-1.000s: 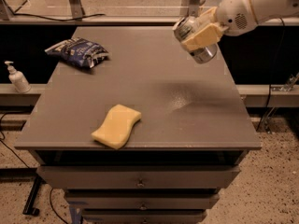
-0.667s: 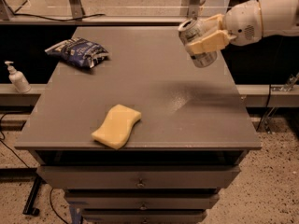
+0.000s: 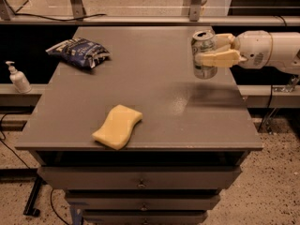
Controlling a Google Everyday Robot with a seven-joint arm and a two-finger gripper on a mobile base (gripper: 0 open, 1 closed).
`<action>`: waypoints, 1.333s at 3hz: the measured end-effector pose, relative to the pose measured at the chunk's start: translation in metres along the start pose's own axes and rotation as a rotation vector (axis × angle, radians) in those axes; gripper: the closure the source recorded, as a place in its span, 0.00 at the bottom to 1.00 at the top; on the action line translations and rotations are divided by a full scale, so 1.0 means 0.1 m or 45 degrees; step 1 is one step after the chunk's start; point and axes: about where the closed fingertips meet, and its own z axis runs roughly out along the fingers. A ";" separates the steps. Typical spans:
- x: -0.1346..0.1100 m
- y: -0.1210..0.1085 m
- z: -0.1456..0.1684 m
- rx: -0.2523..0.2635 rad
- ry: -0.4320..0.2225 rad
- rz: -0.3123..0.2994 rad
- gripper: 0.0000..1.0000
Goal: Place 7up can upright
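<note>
The 7up can [image 3: 202,45] is a silvery can with its silver top facing up. It stands nearly upright in the air over the right part of the grey table [image 3: 154,78], a little above the surface. My gripper [image 3: 216,48] reaches in from the right on a white arm and is shut on the can, with cream fingers [image 3: 219,58] clasping its side. The can's shadow falls on the table just below and to the right.
A yellow sponge [image 3: 117,126] lies near the table's front edge. A dark blue chip bag [image 3: 78,52] lies at the back left. A white pump bottle [image 3: 17,77] stands on a ledge left of the table. Drawers are below the tabletop.
The arm has swung and lowered; the can has turned from tilted to nearly upright and come closer to the tabletop at the right side.
</note>
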 end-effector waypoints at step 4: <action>0.09 -0.01 -0.04 0.068 -0.219 -0.074 1.00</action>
